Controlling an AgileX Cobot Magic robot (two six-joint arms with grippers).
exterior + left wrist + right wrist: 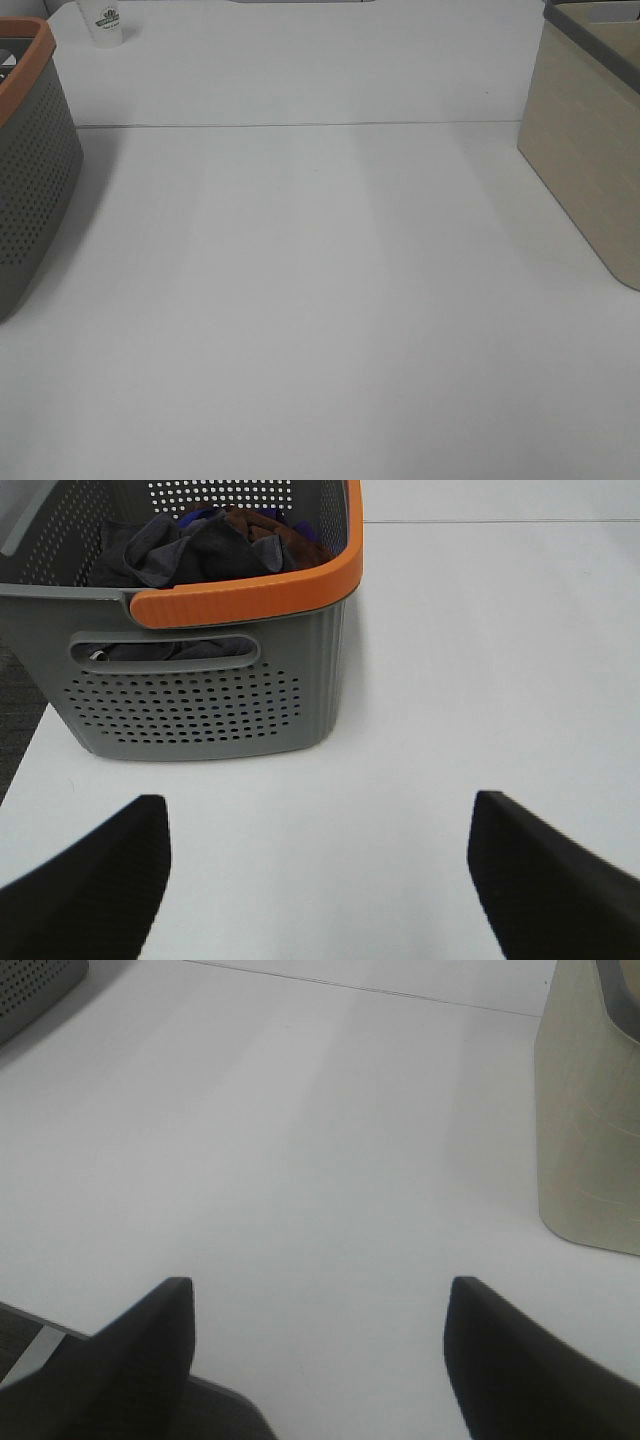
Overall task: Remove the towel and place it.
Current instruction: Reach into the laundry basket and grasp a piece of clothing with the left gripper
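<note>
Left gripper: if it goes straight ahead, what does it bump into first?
Likely the grey basket; the open left gripper faces its holed wall, with bare table between. Depth unclear.

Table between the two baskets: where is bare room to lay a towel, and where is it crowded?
The table is bare across its middle, from the grey basket to the beige basket. A cup stands at the far left corner. Crowded only inside the grey basket, heaped with cloths.
</note>
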